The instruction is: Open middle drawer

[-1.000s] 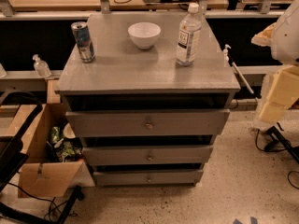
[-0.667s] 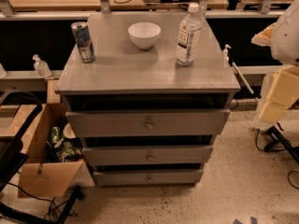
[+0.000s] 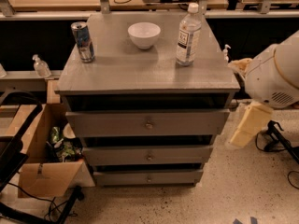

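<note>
The grey cabinet (image 3: 117, 73) has three drawer fronts. The middle drawer (image 3: 117, 156) is the wide low front between the taller top front (image 3: 103, 123) and the narrower bottom front (image 3: 121, 177). Its small round metal knob (image 3: 149, 157) sits at its centre. The drawer looks shut, with a dark gap above it. My gripper is in view. My arm's white rounded shell (image 3: 275, 73) and the gripper's cream fingers (image 3: 250, 125) show at the right, beside the cabinet and apart from it.
On the cabinet top stand a can (image 3: 82, 42), a white bowl (image 3: 144, 34) and a water bottle (image 3: 188, 34). An open cardboard box (image 3: 39, 167) with rubbish sits on the floor at the left. Black cables (image 3: 280, 139) lie at the right. Benches run behind.
My arm's white shell and cream fingers have moved down and left, closer to the cabinet's right side. The cabinet and the things on it have not moved.
</note>
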### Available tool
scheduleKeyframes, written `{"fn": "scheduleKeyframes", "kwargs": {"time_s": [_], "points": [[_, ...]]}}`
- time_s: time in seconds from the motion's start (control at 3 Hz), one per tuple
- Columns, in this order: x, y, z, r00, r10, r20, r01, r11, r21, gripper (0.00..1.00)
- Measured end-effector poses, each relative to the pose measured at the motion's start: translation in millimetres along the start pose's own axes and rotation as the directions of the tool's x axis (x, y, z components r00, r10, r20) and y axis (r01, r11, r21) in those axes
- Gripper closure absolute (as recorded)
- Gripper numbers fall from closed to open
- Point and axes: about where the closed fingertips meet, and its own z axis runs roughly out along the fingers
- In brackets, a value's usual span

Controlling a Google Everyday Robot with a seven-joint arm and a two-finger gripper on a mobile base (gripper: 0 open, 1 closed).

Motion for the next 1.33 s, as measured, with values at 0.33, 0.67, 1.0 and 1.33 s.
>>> {"fn": "scheduleKeyframes", "kwargs": {"time_s": [0.33,0.67,1.0,1.33], "points": [[6.8,14.1,51.0,0.997,-0.043,0.058,0.041,0.9989,0.023,0.0],[6.7,-15.4,88.7,0.993,-0.054,0.101,0.043,0.9929,0.111,0.0],[1.9,-33.3,86.4,0.991,-0.056,0.118,0.034,0.983,0.18,0.0],[-0.9,-25.9,99.2,0.994,-0.057,0.091,0.04,0.9833,0.177,0.0]]}}
